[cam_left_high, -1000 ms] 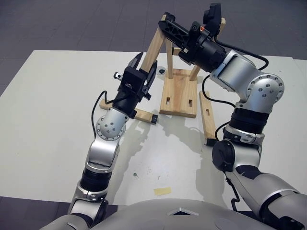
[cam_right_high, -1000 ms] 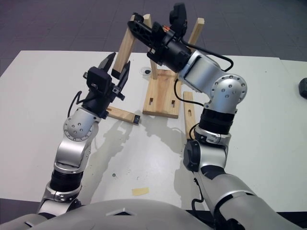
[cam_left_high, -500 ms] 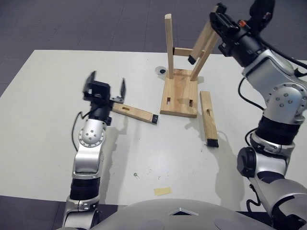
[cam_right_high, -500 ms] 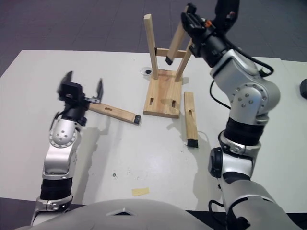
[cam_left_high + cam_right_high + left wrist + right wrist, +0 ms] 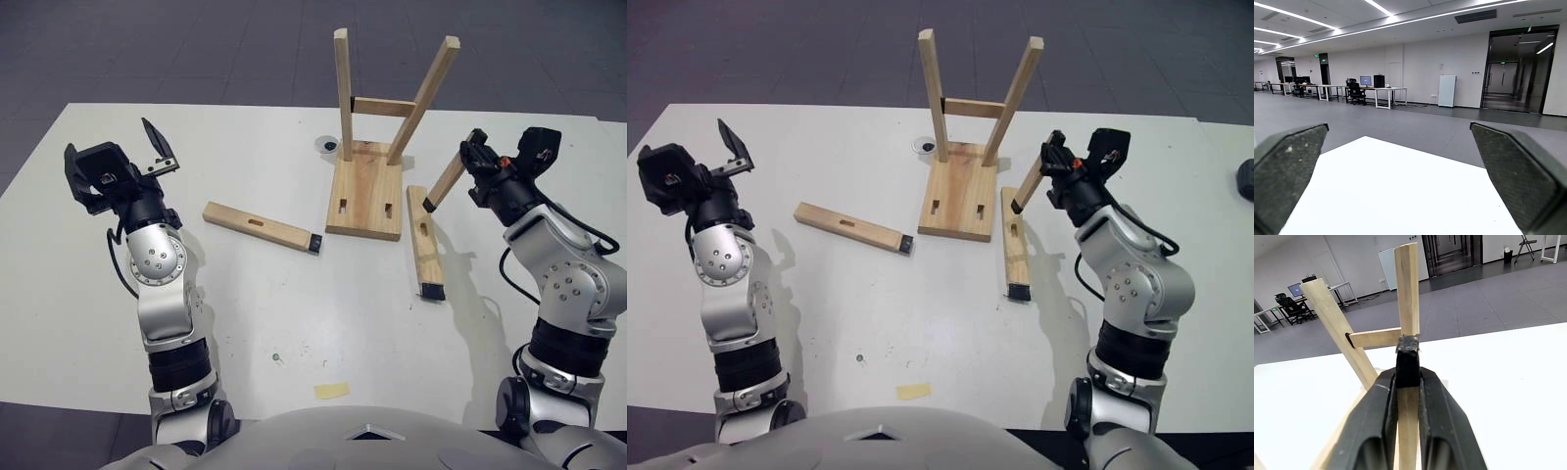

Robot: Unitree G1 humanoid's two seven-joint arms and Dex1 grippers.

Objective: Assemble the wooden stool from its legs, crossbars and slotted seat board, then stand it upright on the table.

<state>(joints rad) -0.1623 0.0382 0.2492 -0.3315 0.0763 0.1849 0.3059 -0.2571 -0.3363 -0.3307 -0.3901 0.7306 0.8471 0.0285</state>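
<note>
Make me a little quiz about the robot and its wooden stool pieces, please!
1. True or false: the left gripper is open.
2. How many legs stand up in the seat board?
3. What does the right gripper hold? A) a short wooden bar B) the seat board C) nothing
Key: 1 true; 2 two; 3 A.

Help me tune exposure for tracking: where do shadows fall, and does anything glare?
Left eye view: soft grey shadows on the table beside the left arm and right arm, no glare. Left wrist view: ceiling light strips glow bright. Right wrist view: table behind the held stick is almost plain white.
</note>
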